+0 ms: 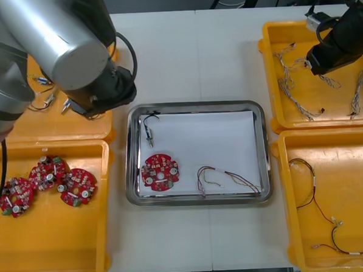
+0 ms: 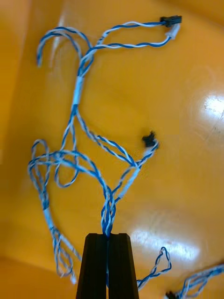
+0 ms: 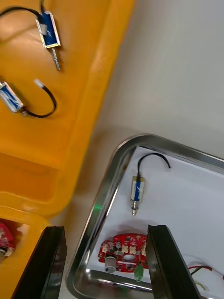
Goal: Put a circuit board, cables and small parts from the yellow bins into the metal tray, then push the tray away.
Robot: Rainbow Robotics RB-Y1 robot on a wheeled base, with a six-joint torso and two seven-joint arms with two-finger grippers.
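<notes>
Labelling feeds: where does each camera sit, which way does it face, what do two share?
Front view: above the arms, down onto the table; both arms show.
Right wrist view: on that wrist, facing a yellow bin; right gripper shut on a blue and white cable.
Left wrist view: on that wrist, facing the metal tray; left gripper open.
Front and left wrist share the tray's circuit board.

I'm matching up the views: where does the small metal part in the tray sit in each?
Front view: the small metal part lies in the metal tray's far left corner, beyond the circuit board.
Left wrist view: it lies past the open left pincer, beside the tray's rim.
Right wrist view: elsewhere; right pincer shut on a blue and white cable.
Shared landmark: the circuit board.
</notes>
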